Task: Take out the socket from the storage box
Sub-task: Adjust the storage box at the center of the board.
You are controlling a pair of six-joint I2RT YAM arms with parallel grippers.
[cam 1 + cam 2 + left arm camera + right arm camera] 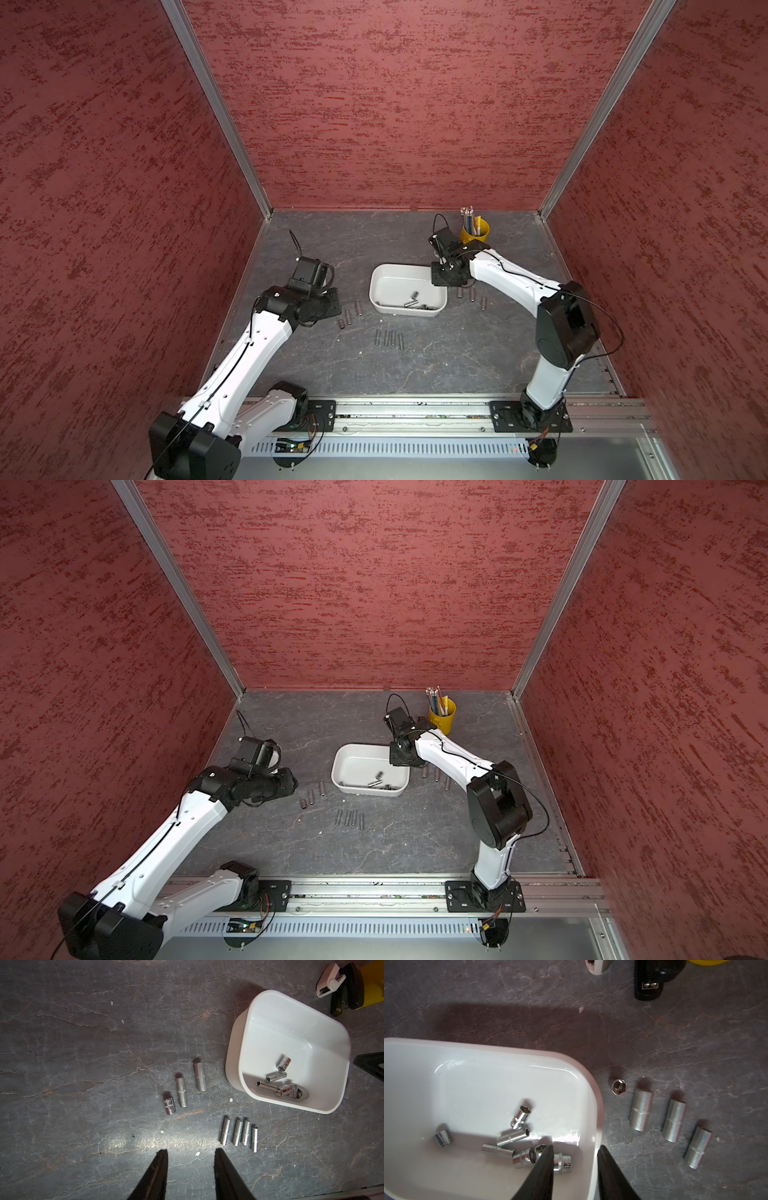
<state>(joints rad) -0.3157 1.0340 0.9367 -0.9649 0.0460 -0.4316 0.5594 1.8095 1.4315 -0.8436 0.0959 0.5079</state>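
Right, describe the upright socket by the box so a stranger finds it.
Find the white box. On its right, four sockets sit on the table. The upright socket is nearest the box: on end, hex hole up, while the other three lie flat.

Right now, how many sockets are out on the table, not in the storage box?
11. Three sockets left of the storage box; four in a row in front of it; four on its right, one standing on end. The right arm may hide others.
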